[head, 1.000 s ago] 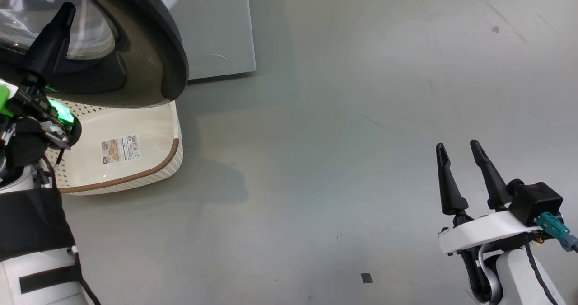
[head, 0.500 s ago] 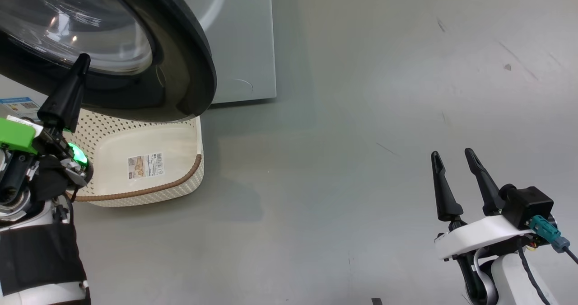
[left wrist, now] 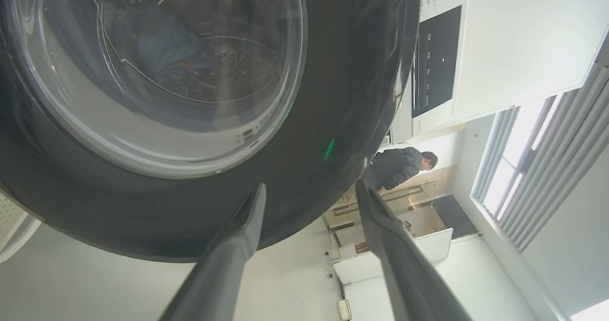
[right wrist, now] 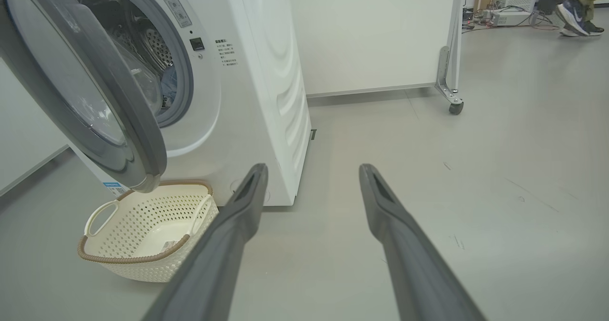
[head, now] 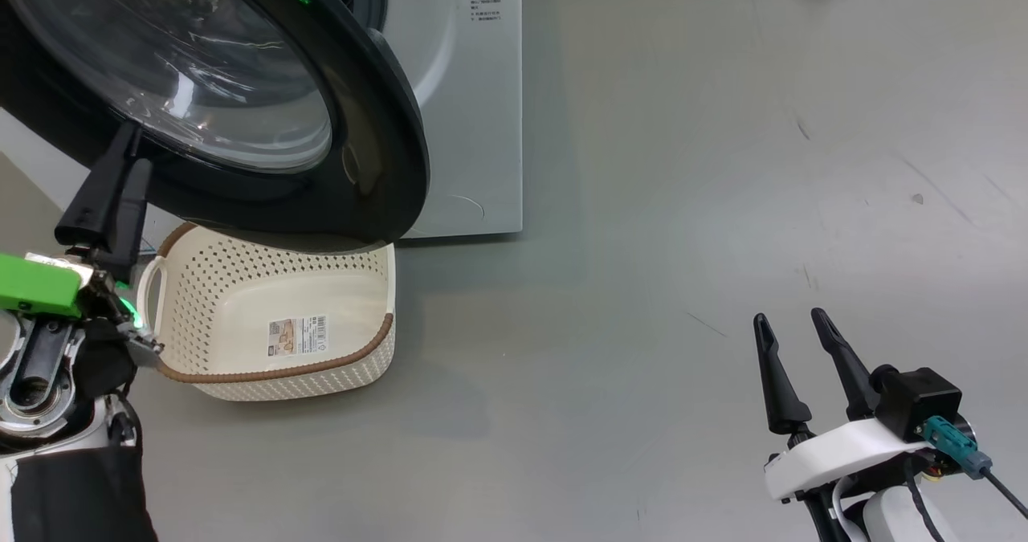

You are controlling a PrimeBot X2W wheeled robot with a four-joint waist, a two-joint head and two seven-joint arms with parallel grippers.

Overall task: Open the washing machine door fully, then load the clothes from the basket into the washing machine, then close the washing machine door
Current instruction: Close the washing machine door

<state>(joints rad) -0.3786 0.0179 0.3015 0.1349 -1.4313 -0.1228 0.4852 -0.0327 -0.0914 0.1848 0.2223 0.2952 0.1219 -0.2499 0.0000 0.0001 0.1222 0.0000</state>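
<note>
The washing machine door [head: 361, 148] stands partly open, its black rim hanging over the basket [head: 273, 372]. The basket sits on the floor in front of the white washing machine [head: 474, 124] and holds nothing but a sticker. Blue clothes [right wrist: 167, 84] lie inside the drum and also show dimly through the door's glass [left wrist: 162, 45]. My left gripper [head: 136, 144] is open just below and outside the door [left wrist: 323, 97], holding nothing. My right gripper [head: 789, 315] is open over bare floor, well right of the machine.
Grey floor [head: 683, 245] stretches to the right of the machine. A white wheeled panel [right wrist: 380, 31] stands behind it, with a caster [right wrist: 456, 108] at its corner. A person's feet [right wrist: 575, 12] are far back. Another person [left wrist: 399, 166] stands in the distance.
The head camera has tilted up, so the whole picture slid down and right. My left gripper's fingers have parted from shut to open. The right gripper stays open.
</note>
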